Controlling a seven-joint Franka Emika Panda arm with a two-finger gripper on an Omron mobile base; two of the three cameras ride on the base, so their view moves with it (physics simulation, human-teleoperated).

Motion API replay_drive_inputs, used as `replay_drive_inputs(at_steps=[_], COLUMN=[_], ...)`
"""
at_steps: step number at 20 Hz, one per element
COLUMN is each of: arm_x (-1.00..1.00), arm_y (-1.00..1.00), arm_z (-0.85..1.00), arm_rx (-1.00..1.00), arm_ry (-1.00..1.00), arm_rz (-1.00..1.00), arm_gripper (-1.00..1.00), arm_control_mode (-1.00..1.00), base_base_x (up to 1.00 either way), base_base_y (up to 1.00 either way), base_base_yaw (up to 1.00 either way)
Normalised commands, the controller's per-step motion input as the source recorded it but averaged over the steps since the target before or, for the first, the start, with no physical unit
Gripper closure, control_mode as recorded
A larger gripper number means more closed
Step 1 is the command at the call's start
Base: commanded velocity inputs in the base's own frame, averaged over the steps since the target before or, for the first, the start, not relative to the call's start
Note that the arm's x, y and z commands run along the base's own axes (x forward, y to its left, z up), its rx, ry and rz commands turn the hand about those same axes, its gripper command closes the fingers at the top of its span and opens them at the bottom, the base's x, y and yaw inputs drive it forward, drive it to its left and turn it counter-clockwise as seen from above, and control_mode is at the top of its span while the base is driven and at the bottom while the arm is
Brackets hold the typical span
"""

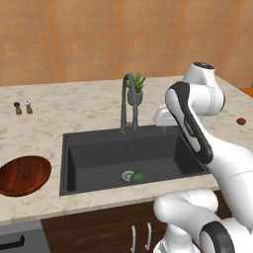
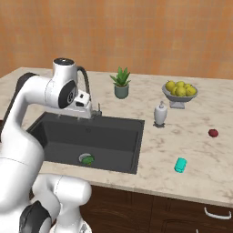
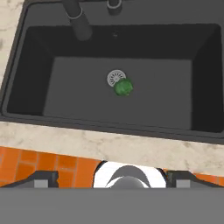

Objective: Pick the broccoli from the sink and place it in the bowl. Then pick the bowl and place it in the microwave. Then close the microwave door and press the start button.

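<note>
Hovering high above the sink (image 3: 205,78), fingers apart, gripper (image 3: 112,179) sights broccoli (image 3: 123,87) at the drain's (image 3: 114,78) four o'clock, ready for descent.

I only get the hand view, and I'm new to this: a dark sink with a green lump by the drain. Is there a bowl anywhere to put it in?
Observer: Yes, a reddish-brown wooden bowl sits on the counter left of the sink.
Operator: Anything to the sink's right?
Observer: A white soap dispenser, and farther right a small teal object.
Operator: Has the robot grabbed the broccoli?
Observer: No. The broccoli lies loose beside the drain; the arm is above the basin.
</note>
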Motion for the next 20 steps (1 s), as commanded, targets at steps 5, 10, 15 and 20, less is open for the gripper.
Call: replay_drive_inputs(at_steps=[5, 10, 15, 20], arm_x=[-0.26, -0.02, 0.09, 0.43], arm_y=[-0.03, -0.06, 0.0, -0.16], arm_z=[-0.25, -0.14, -0.19, -0.37], arm_rx=[0.21, 0.29, 0.08, 0.08], arm_ry=[0.26, 0.33, 0.24, 0.3], arm_rz=[-0.18, -0.45, -0.43, -0.07], arm_gripper=[-1.0, -1.0, -1.0, -1.0], arm_control_mode=[-1.0, -1.0, -1.0, -1.0], base_base_x=[0.0, 0.0, 0.0, 0.0], base_base_y=[0.0, 0.0, 0.0, 0.0], base_base_yaw=[0.0, 0.0, 0.0, 0.0])
